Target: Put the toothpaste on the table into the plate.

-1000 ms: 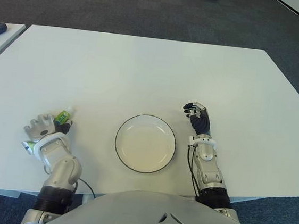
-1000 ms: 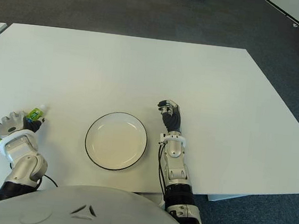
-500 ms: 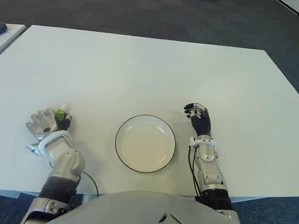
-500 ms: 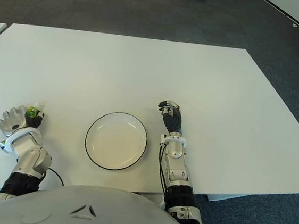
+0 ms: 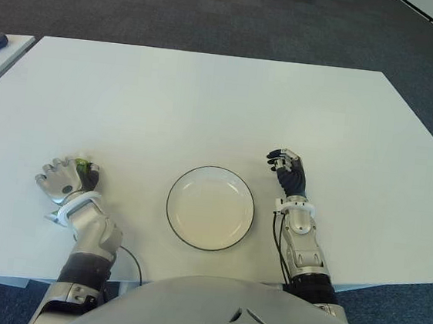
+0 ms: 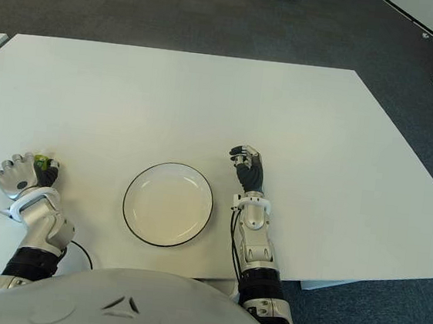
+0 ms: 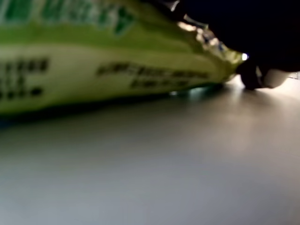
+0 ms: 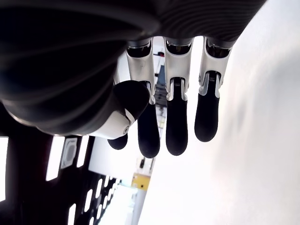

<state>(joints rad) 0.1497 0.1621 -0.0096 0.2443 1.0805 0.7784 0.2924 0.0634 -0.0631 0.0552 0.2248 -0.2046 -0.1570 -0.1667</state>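
Looking down from the head camera, you see your left hand [image 5: 66,179] at the near left part of the white desk [image 5: 207,107], well to the left of the plate [image 5: 210,207]. Its fingers [image 5: 55,168] are only partly curled over the toothpaste [image 5: 83,166], a green and yellow tube of which only a small green bit peeks out beside the knuckles. Your left wrist view is filled by that tube, its printed side and crimped end close to the lens, with the pale desk surface just under it; whether the tube touches the desk you cannot tell.

You find the plate white with a thin dark rim, sitting near the front edge of the desk in front of your torso, and nothing lies in it. The toothpaste is apart from it, still outside the rim.

Your right hand [image 5: 289,172] shows just to the right of the plate, near its far right edge. In its own wrist view the fingers [image 8: 177,122] hang loosely bent, thumb beside them, holding nothing. Dark carpet [image 5: 216,15] lies beyond the desk.
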